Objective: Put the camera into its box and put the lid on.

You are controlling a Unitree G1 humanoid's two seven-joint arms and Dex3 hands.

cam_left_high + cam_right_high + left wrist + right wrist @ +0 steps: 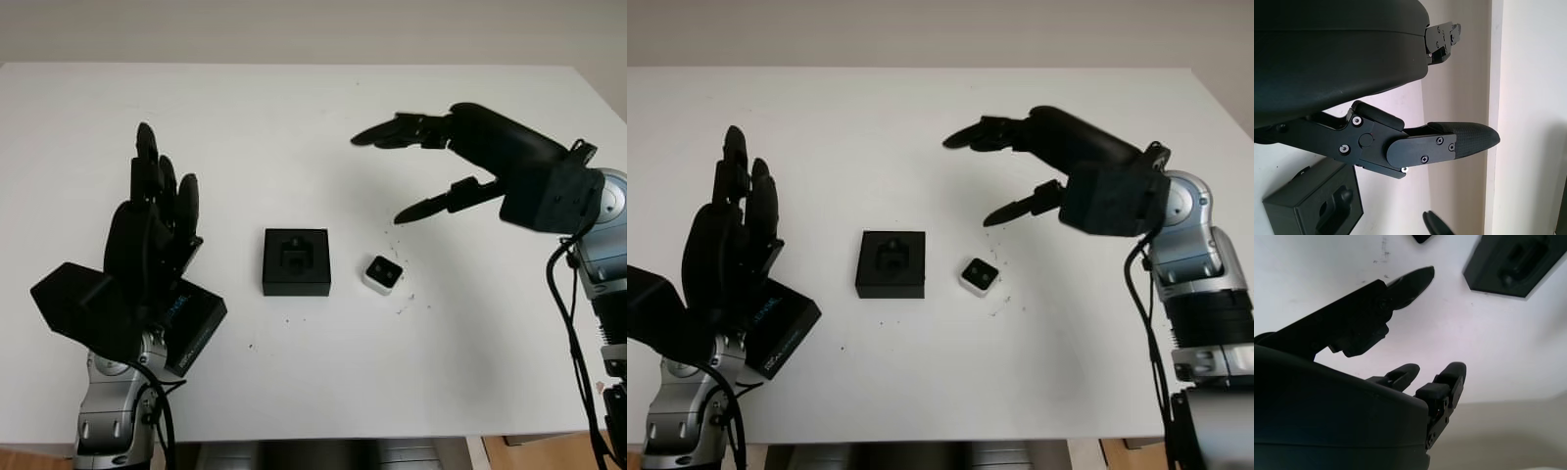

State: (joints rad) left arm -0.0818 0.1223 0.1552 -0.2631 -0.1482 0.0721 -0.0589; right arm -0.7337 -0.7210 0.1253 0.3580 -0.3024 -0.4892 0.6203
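The black box base [296, 261] lies open at the table's middle, its foam insert showing a cut-out; it also appears in the left wrist view [1312, 208] and the right wrist view [1513, 262]. The small white-and-black camera [382, 274] sits on the table just right of the box, apart from it. The black lid [196, 331] lies at the front left, partly hidden behind my left hand [162, 174], which is open and raised above it. My right hand [382, 178] is open, hovering above and behind the camera without touching it.
The white table [313, 117] stretches wide behind the objects, and its front edge runs close below the lid. Small dark specks [407, 304] lie scattered near the camera. Cables [573, 333] hang along the right arm.
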